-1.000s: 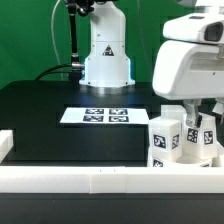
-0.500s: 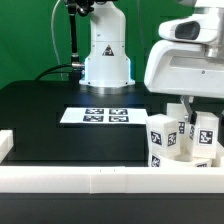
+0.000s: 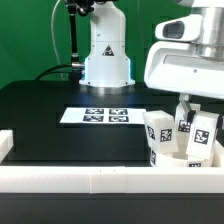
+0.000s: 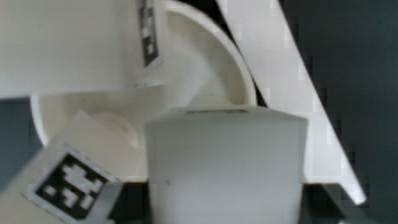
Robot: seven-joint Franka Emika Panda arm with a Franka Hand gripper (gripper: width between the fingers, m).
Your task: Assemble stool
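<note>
**Stool parts sit in the corner under the arm**

Stool parts are bunched together at the exterior view's right, close to the front rail (image 3: 100, 180). The biggest thing is the black surface (image 3: 60, 120). It has a long white rail along its front edge. The robot arm (image 3: 185, 65) is big and white and hangs over the stool parts. Farther back on the surface lies the marker board (image 3: 105, 116), flat, with black and white squares on it.

The seat (image 4: 222, 60) is a white curved piece seen close up in the wrist view. Three legs show in the exterior view. One leg (image 3: 161, 138) stands tilted, with square tags on its sides. Another leg (image 3: 201, 136) is just beside it and right under the arm. The gripper (image 3: 190, 112) is down between the legs. It is holding a leg, which the wrist view shows between its fingers.
</note>
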